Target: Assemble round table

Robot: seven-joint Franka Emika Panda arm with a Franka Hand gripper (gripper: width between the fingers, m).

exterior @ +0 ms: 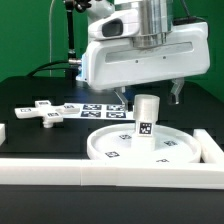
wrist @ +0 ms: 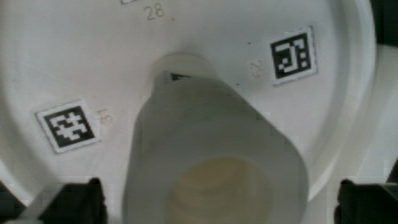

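Note:
The large rimmed round disc [exterior: 115, 147] lies flat on the table in front of the arm, with several square tags on its face. The short cylindrical post [exterior: 146, 112] stands upright at the disc's middle, a tag on its side. My gripper [exterior: 148, 97] hangs just over the post's top, open, one finger on each side and not touching it. The small cross-shaped foot [exterior: 45, 112] lies on the table at the exterior view's left. In the wrist view the post [wrist: 214, 140] rises between my dark fingertips [wrist: 80, 200], with the disc [wrist: 107, 60] behind it; the gripper [wrist: 217, 208] is open.
The marker board [exterior: 98, 109] lies behind the disc. Long white rails run along the front [exterior: 100, 177], the exterior view's left [exterior: 3, 135] and the exterior view's right [exterior: 208, 146]. A green wall stands behind the table.

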